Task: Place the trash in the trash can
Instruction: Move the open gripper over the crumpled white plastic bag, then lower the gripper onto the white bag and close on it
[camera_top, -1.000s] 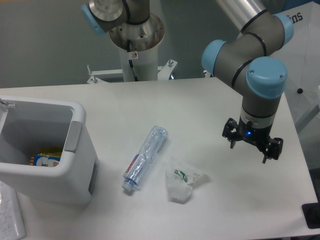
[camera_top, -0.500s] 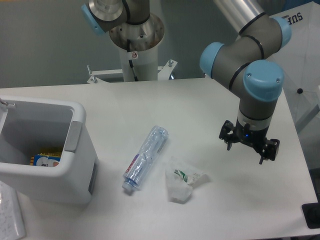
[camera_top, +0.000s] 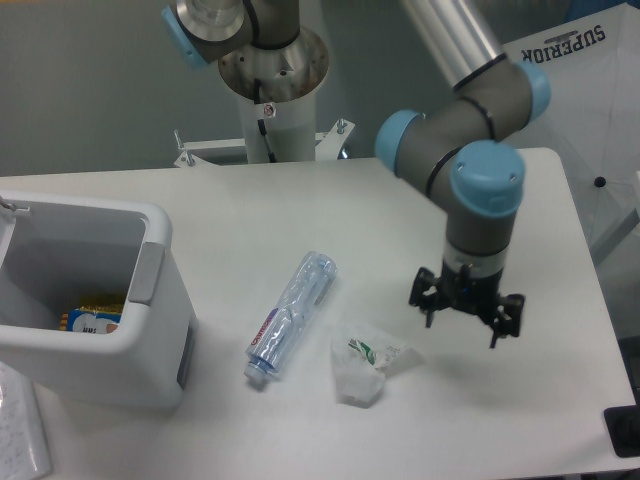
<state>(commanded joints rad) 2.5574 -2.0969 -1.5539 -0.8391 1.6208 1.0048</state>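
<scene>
Lying on table (camera_top: 300, 215), bottle (camera_top: 290, 315) with red-white label, "SUPERIOR" banner (camera_top: 566, 42) behind

One bottle (camera_top: 291, 315), one wrapper (camera_top: 366, 361), one trash can (camera_top: 90, 300), one tool (camera_top: 463, 314).

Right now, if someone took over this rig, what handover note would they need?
Gripper: open, empty, above the table just right of the wrapper, touching nothing.
Bottle: lying on the table, cap end towards the camera, between the trash can and the wrapper.
Wrapper: crumpled on the table, right of the bottle.
Trash can: at the left edge; something coloured lies at its bottom, neither of the two pieces.
Done: nothing binned yet.
Left: pick up and drop both pieces; the wrapper is nearest the gripper.
</scene>
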